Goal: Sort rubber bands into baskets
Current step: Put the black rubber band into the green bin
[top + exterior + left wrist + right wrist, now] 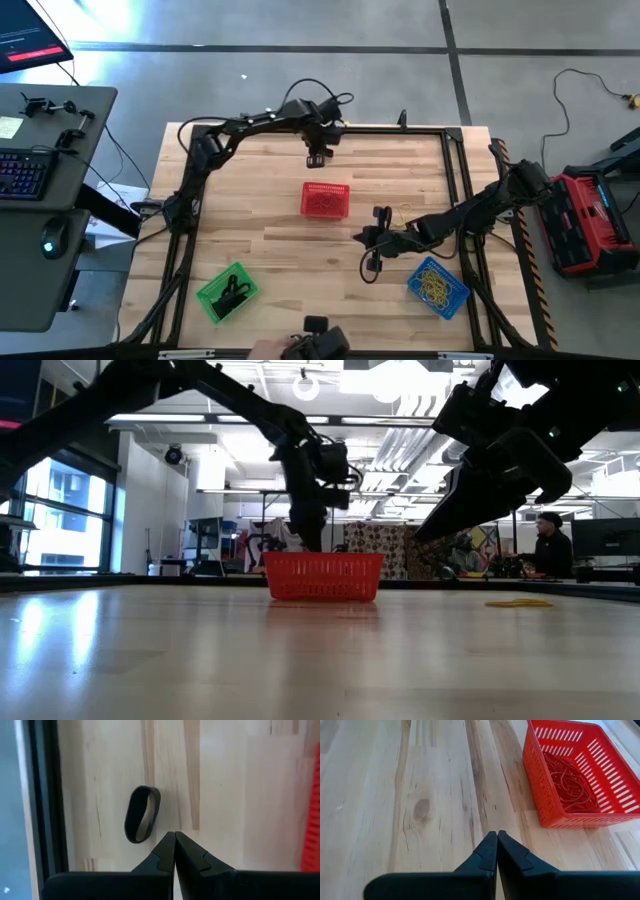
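Observation:
My left gripper (318, 158) is shut near the table's far edge, pointing steeply down. A black rubber band (142, 814) lies flat on the wood just beside its tips (175, 835), apart from them. My right gripper (372, 240) is shut and hangs over the table's middle right, near the red basket (325, 199), which holds reddish bands (572, 780). The green basket (228, 292) at the near left holds black bands. The blue basket (438, 285) at the near right holds yellow bands. One loose yellow band (518, 602) lies on the table.
A black frame rail (45, 795) runs along the table's far edge close to the left gripper. Bare wood lies between the three baskets. A person's hand (266, 350) shows at the near edge, and a person (550, 545) sits in the room beyond.

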Robot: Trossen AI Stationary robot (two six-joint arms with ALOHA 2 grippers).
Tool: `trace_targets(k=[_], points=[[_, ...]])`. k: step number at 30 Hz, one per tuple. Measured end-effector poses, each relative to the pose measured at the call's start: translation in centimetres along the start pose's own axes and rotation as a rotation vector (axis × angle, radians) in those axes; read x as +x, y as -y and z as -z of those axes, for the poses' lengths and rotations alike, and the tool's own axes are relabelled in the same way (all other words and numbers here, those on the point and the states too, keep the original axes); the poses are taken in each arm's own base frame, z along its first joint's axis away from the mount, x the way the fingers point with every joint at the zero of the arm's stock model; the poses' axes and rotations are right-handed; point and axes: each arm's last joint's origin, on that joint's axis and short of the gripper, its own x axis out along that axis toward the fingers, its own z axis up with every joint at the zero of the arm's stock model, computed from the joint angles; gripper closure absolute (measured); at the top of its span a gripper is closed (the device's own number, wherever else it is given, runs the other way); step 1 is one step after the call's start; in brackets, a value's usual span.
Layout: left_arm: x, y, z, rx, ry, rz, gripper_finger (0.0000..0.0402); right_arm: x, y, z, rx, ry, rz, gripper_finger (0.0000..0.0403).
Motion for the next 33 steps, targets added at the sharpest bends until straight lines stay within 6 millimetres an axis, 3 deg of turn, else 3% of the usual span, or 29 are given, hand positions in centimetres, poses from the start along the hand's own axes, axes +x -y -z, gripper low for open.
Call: trace_targets(k=[4, 11, 21, 33], points=[[0.8, 0.0, 0.1, 0.077, -0.022, -0.007, 0.0395, 0.0, 0.0, 0.0, -0.003, -0.001, 0.000, 0.0403], [0.9, -0.2, 0.1, 0.184, -0.031, -0.024, 0.0350, 0.0, 0.0, 0.1, -0.010, -0.007, 0.002, 0.0403], [1.0, -1.0, 0.5, 0.218, -0.012, -0.015, 0.0293, 0.0, 0.0, 0.1, -0.014, -0.007, 0.002, 0.0403], [4.3, -1.7, 1.2, 0.257, -0.061, -0.008, 0.0286, 0.0, 0.0, 0.1, -0.016, -0.015, 0.002, 0.0403]])
